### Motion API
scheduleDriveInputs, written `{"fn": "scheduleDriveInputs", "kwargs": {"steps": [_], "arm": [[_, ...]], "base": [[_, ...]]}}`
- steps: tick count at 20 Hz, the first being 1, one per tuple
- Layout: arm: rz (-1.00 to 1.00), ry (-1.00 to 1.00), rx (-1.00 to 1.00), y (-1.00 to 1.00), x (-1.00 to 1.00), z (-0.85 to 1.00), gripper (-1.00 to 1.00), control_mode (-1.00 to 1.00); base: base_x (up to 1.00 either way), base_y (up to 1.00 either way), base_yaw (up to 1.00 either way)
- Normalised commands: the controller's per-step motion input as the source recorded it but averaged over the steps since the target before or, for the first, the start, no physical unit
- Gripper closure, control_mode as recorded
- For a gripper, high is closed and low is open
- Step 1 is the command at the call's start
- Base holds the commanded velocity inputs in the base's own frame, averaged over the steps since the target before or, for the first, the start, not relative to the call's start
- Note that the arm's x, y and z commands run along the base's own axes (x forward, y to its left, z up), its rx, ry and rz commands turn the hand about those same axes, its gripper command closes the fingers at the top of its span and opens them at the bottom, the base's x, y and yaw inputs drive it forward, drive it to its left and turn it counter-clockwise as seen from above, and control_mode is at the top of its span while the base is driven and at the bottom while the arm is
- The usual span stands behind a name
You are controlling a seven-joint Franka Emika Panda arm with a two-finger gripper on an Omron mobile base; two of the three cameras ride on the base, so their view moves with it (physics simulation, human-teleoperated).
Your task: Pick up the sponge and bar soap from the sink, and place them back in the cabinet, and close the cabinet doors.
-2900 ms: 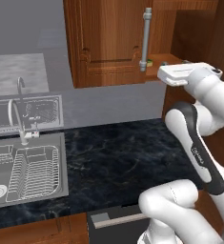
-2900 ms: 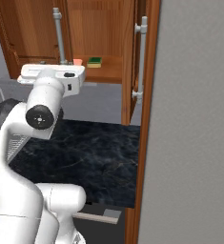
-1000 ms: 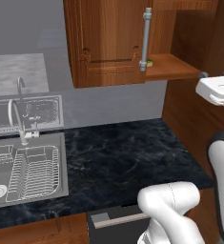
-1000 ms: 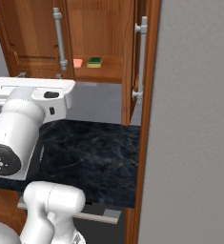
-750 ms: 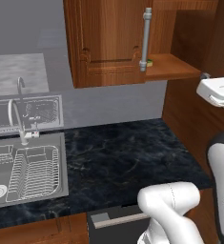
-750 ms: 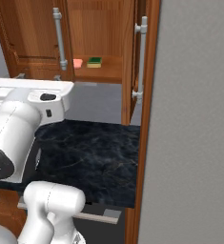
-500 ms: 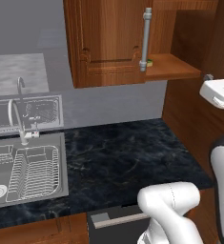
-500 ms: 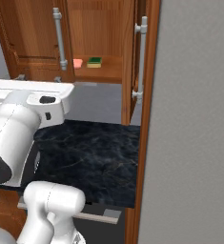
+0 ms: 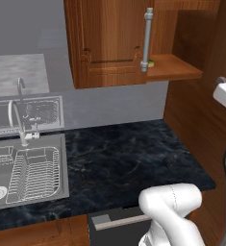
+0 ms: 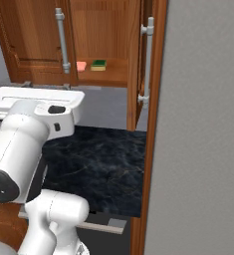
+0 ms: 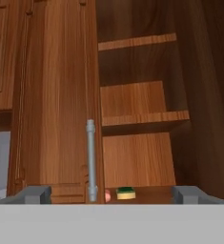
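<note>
Drawn back toward the right since the earlier pictures, away from the cabinet: white arm now cut off at the right edge of the left base view, no longer reaching up beside the shelf. Sponge and soap unmoved on that shelf.

Nearest in the hand view, gripper with jaws spread wide, one grey tip at each lower corner, nothing between them, well short of the shelf. Beyond the tips, left cabinet door closed, front and long silver handle facing the camera. Just right of the handle's foot, bar soap mostly hidden, only a pink sliver showing; sponge just beside it, green top over a yellow edge. Both flat on the lowest shelf, near its front. Higher up, two more wooden shelves.

From the right base view, soap and sponge side by side, apart, between the closed left door and the open right one. Right door open, edge-on.

Below, dark marble counter. Far left, sink with wire rack and tap.
</note>
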Motion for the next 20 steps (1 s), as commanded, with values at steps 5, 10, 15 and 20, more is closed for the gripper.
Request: {"fn": "scheduleDriveInputs", "kwargs": {"steps": [5,10,15,20], "arm": [[-0.02,0.00,0.00,-0.09,0.00,0.00,-1.00,-1.00],[-0.06,0.00,0.00,-0.01,0.00,0.00,-1.00,-1.00],[-0.10,0.00,-0.01,-0.13,0.00,-0.04,-1.00,-1.00],[-0.09,0.00,-0.02,-0.21,-0.03,-0.09,-1.00,-1.00]], "base": [[0.00,0.00,0.00],[0.00,0.00,0.00],[0.00,0.00,0.00],[0.00,0.00,0.00]]}}
